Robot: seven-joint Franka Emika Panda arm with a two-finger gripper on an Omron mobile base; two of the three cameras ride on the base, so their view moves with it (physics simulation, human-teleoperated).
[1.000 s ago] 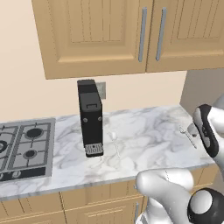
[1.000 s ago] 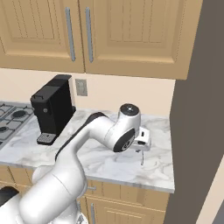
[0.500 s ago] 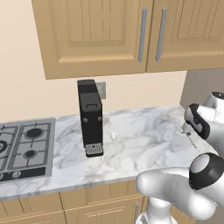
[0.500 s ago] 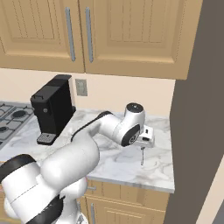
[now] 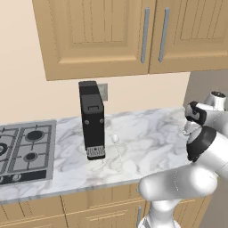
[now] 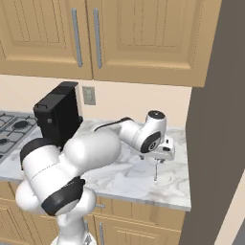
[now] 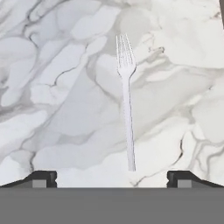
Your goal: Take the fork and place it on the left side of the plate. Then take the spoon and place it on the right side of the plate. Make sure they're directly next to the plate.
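Hand view frames the jaws spread fully apart with nothing between them, their two dark fingertips (image 7: 41,177) set wide at the bottom edge. Directly ahead of the gap lies the fork (image 7: 127,109), flat on the marble counter (image 7: 52,87). Its handle end is nearest the jaws and falls between the two tips, slightly toward the right one; its tines point away. The long axis is thus seen to run almost straight out from the jaws, crosswise to the line joining the tips, so a closing stroke would be made across the slim handle rather than along it.

From the right base view the gripper (image 6: 160,152) is seen poised above the counter near its right end, pointing down, with the fork (image 6: 155,171) just below it and not yet touched. A straight descent is judged to be what the pick calls for. Further off stands a black coffee machine (image 6: 57,117).
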